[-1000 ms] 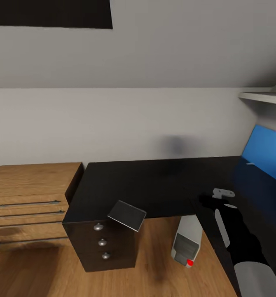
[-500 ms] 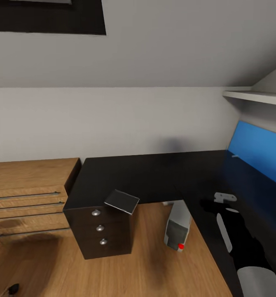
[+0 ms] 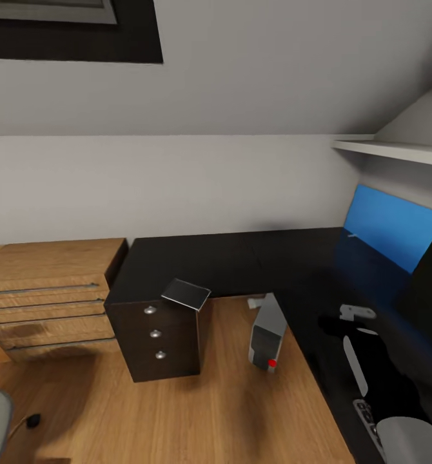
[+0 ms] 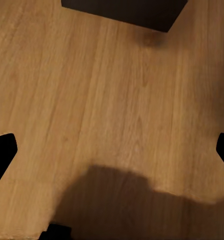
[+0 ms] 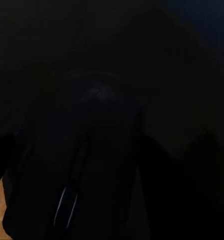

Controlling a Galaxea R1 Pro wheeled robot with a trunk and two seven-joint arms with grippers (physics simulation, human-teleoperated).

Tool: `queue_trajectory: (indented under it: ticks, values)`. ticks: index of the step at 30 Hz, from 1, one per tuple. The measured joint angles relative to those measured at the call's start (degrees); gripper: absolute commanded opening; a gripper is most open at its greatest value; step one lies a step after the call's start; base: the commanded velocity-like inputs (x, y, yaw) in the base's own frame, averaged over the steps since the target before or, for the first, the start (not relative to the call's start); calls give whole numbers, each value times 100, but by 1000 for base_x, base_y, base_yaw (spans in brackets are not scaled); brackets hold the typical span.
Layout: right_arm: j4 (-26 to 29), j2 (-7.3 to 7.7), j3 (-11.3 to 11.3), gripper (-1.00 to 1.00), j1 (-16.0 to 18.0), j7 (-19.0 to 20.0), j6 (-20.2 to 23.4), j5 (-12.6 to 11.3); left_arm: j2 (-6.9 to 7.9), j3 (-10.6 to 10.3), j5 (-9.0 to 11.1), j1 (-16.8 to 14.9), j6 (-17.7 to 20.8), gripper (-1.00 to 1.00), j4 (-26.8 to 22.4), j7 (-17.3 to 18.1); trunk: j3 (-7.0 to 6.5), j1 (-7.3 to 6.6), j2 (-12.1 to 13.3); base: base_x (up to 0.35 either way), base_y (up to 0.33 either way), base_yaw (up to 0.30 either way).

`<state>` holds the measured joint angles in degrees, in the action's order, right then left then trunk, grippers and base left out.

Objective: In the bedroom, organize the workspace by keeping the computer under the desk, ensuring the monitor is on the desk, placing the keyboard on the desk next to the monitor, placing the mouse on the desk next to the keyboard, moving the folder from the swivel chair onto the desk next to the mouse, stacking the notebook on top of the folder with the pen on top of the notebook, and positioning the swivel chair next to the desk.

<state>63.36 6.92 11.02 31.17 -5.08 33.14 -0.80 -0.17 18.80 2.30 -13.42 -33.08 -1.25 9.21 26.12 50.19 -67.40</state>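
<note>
**Right arm over the black tabletop, tower on the floor**

The desk (image 3: 242, 264) runs as an L, black on top with a bright blue back panel (image 3: 387, 225). The computer (image 3: 266, 328) stands on the wooden floor (image 3: 209, 412) in the desk's inner corner, near a dark drawer unit (image 3: 158, 338). A wooden chest (image 3: 45, 290) stands beside the desk. The right arm (image 3: 377, 361) reaches over the tabletop; whether its jaws are wide or narrow I cannot tell. In the left wrist view the left jaws are spread wide over bare floor, holding nothing.
</note>
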Motion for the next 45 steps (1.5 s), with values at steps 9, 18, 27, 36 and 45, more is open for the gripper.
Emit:
queue_trajectory:
  ticks: [9, 18, 27, 36, 45]
  values:
    - [-227, 36, 267, -100, 0, -123, 44, 3, 3, 0, 0, 0, -9, 100, 0, 7, 0, -3, 0, -42, -21, 0]
    - [-583, 200, 316, -100, 0, -111, -47, -6, 7, 0, 0, 0, -13, 100, 0, 7, 0, -2, 0, -118, -3, 0]
    - [-909, 213, 295, -100, 0, -101, -456, 1, 9, 0, 0, 0, -17, 100, 0, 7, 0, -2, 0, -63, -1, 0]
    - [-965, 213, 304, -100, 0, -140, -482, 5, 13, 0, 0, 0, -17, 100, -1, 8, 0, -3, 0, -98, 0, 0]
    - [-1300, 245, 307, -100, 0, -145, -485, 4, 13, -1, 9, 0, -13, 100, 0, -3, 0, -3, 0, -3, 0, 0]
